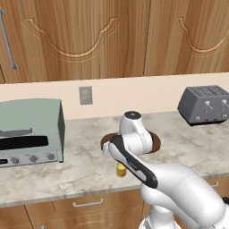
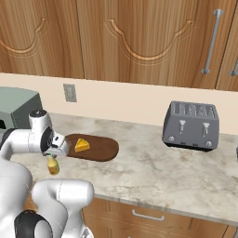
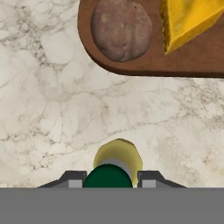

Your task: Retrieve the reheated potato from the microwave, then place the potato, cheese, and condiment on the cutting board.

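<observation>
Condiment (image 3: 114,162) clasped in gripper (image 3: 108,178) above bare counter (image 3: 48,109), just short of cutting board (image 3: 131,66) edge.

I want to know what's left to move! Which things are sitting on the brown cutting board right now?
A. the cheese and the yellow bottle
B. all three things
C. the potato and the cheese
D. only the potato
C: in the hand view the potato and the cheese lie on the cutting board, while the condiment bottle sits between the fingers of the gripper, above the marble counter and off the board.
</observation>
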Controlling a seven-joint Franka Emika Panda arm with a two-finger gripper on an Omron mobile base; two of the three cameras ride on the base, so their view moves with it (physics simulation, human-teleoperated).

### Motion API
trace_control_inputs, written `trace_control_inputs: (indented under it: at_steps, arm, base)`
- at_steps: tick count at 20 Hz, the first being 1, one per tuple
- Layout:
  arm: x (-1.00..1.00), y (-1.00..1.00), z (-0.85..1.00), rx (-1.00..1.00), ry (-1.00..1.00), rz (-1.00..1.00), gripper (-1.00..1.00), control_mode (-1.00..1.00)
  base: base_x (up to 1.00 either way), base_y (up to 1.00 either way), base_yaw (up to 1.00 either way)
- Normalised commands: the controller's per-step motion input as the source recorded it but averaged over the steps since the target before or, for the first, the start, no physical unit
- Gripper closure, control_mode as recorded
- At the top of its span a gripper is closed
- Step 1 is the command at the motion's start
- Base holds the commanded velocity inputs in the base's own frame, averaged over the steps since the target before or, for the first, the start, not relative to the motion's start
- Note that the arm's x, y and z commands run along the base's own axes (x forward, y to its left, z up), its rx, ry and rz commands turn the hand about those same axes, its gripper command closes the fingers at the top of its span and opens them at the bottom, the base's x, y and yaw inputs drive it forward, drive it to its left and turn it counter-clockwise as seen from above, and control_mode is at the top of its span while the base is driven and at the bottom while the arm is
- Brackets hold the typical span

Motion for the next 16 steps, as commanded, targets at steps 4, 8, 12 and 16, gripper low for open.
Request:
trace_control_inputs:
  at_steps: [4,8,12,16]
  arm:
    - [0.00,-0.01,0.02,0.00,0.00,0.00,1.00,-1.00]
    - [0.00,-0.17,0.36,0.00,0.00,0.00,1.00,-1.00]
    - [0.00,-0.33,0.52,0.00,0.00,0.00,1.00,-1.00]
    - [0.01,-0.39,0.45,-0.01,0.00,0.00,1.00,-1.00]
  base:
    - [0.00,0.00,0.00]
    - [0.00,0.00,0.00]
    - [0.00,0.00,0.00]
    - [0.00,0.00,0.00]
